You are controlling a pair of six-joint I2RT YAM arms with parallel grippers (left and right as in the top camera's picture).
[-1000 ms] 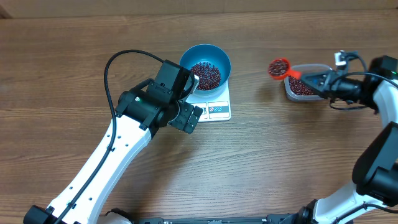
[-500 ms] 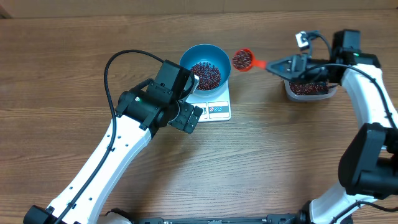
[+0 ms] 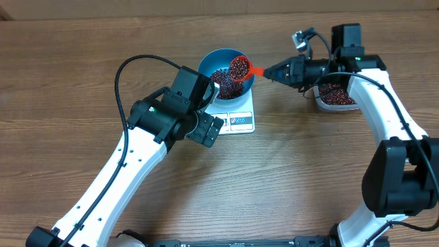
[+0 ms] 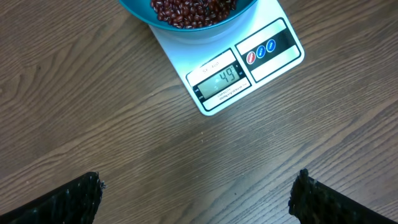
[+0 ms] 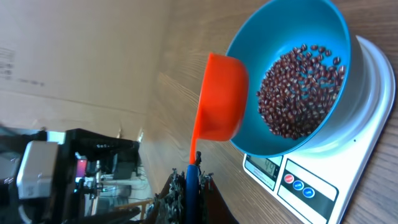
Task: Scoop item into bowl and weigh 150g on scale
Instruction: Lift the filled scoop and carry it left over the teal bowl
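Note:
The blue bowl (image 3: 206, 65) stands on the white scale (image 3: 241, 121) and holds a heap of dark red beans (image 3: 221, 82). My right gripper (image 3: 280, 71) is shut on the handle of an orange scoop (image 3: 239, 67), which is full of beans and hangs over the bowl's right rim. The right wrist view has the scoop (image 5: 221, 99) from behind, beside the bowl (image 5: 323, 25), with the gripper (image 5: 193, 190) clamped on its handle. My left gripper (image 3: 212, 108) stands open just left of the scale, nothing between its fingers. The scale (image 4: 273, 46) reads 49.
A clear plastic tub (image 3: 336, 96) with more beans sits to the right of the scale, partly under my right arm. My left arm stretches from the bottom left corner toward the scale. Bare wooden table lies all around.
My right arm has swung left, carrying the loaded scoop from above the tub to over the bowl's right rim. The left arm has not moved.

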